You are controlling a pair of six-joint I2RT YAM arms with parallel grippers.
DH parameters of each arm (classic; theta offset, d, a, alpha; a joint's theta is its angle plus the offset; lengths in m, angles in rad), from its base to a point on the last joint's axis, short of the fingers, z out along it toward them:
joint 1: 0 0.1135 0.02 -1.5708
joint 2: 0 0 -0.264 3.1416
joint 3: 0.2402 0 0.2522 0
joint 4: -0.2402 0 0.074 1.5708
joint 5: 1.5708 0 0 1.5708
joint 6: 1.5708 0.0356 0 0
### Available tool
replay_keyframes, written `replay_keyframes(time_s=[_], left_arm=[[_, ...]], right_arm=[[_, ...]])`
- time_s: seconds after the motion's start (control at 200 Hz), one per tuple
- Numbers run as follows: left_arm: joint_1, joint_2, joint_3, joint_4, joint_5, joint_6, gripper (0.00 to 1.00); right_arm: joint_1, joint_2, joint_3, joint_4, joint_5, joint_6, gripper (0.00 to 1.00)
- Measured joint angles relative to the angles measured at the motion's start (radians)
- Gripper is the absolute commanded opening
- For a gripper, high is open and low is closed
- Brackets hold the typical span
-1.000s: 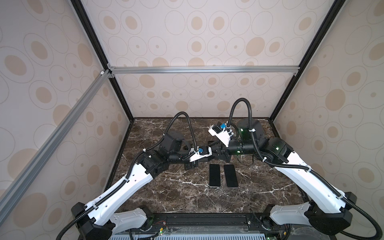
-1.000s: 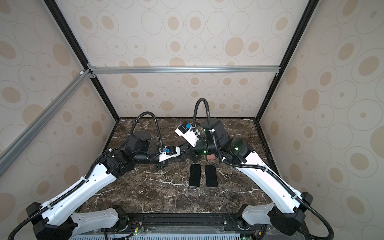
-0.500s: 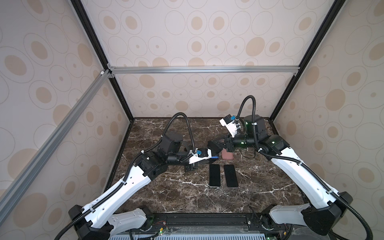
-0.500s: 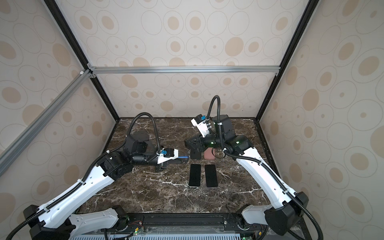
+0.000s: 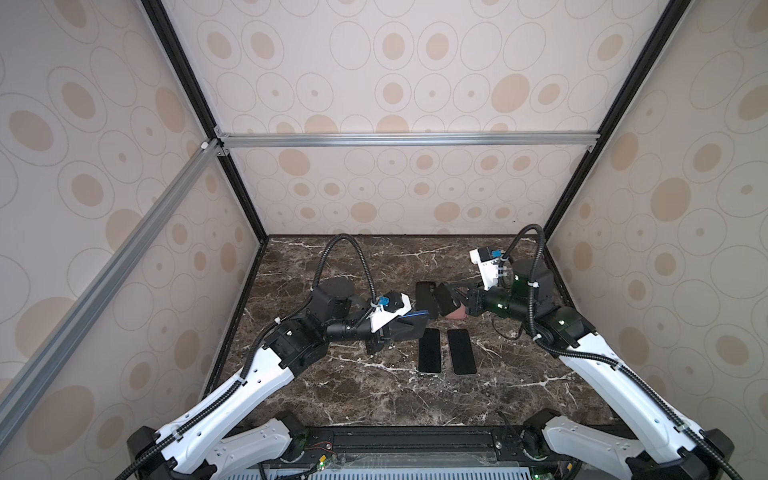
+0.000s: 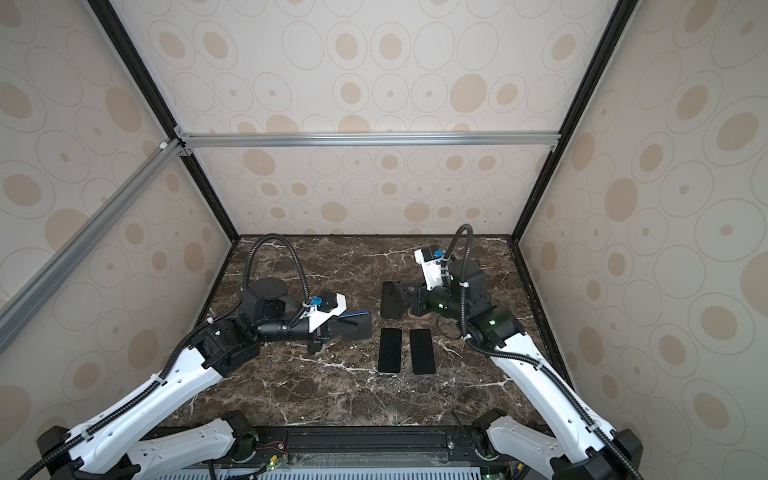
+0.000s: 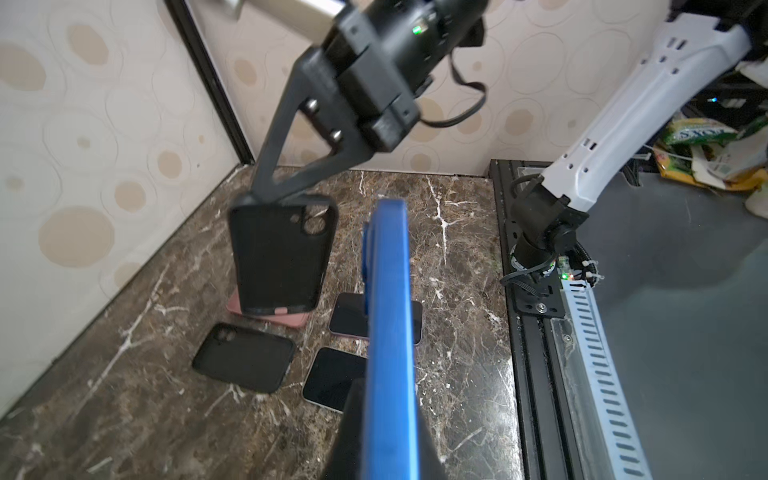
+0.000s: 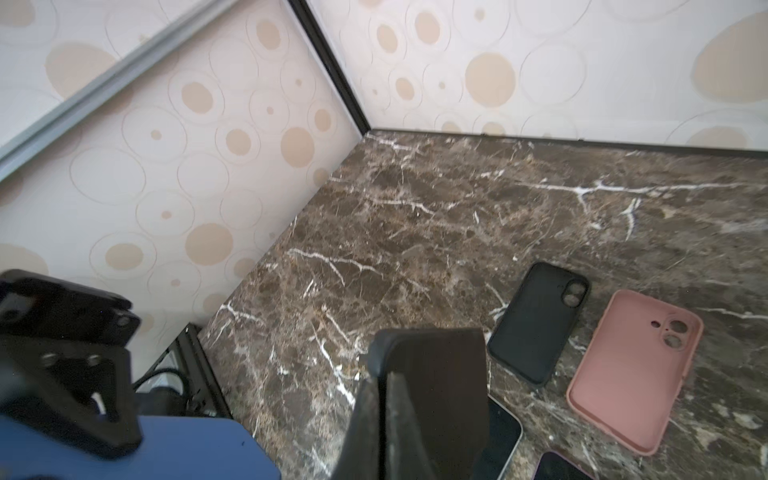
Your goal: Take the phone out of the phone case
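- A blue phone [image 7: 390, 332] is seen edge-on, raised above the marble table [image 7: 457, 257], with no case on it;
- An empty black case [image 7: 278, 257], its camera cut-out showing, is held aloft near the phone, apart from it;
- The left gripper [image 5: 417, 323] is clamped on the phone, its fingers nearly together;
- The right gripper [image 8: 384, 382] is pinched fully together on the case's rim

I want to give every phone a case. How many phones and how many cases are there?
Phones: 3 (two black-screened flat phones on the marble table, one blue phone in the left gripper)
Soft phone cases: 3 (black case in the right gripper, second black case and pink case lying down)
Total: 6
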Motion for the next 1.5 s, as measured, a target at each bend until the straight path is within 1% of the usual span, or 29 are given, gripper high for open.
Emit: replay_keyframes(time_s=[0.13, 0.275, 0.37, 0.48, 0.625, 0.74, 0.91, 1.185, 1.5], left_arm=[[0.045, 0.065, -0.018, -0.007, -0.002, -0.109, 0.00], [0.074, 0.166, -0.019, -0.047, -0.001, -0.189, 0.00], [0.090, 0.237, -0.019, -0.075, 0.006, -0.230, 0.00], [0.126, 0.307, -0.019, -0.090, 0.044, -0.281, 0.00], [0.181, 0.381, -0.019, -0.092, 0.107, -0.338, 0.00], [0.211, 0.432, -0.017, -0.102, 0.130, -0.363, 0.00], [0.245, 0.510, 0.014, -0.143, 0.148, -0.388, 0.00], [0.275, 0.618, 0.086, -0.206, 0.150, -0.401, 0.00], [0.276, 0.682, 0.109, -0.238, 0.151, -0.401, 0.00]], right_arm=[[0.000, -0.081, -0.099, 0.047, 0.040, 0.042, 0.00], [0.000, -0.111, -0.156, 0.063, 0.065, 0.079, 0.00], [0.000, -0.105, -0.163, 0.077, 0.043, 0.094, 0.00], [0.000, -0.097, -0.186, 0.127, 0.005, 0.133, 0.00], [0.009, -0.101, -0.290, 0.248, -0.018, 0.214, 0.00], [0.051, -0.117, -0.381, 0.317, 0.025, 0.280, 0.00], [0.130, -0.127, -0.473, 0.439, 0.134, 0.398, 0.00], [0.203, -0.024, -0.486, 0.574, 0.261, 0.531, 0.00], [0.222, 0.071, -0.486, 0.630, 0.317, 0.605, 0.00]])
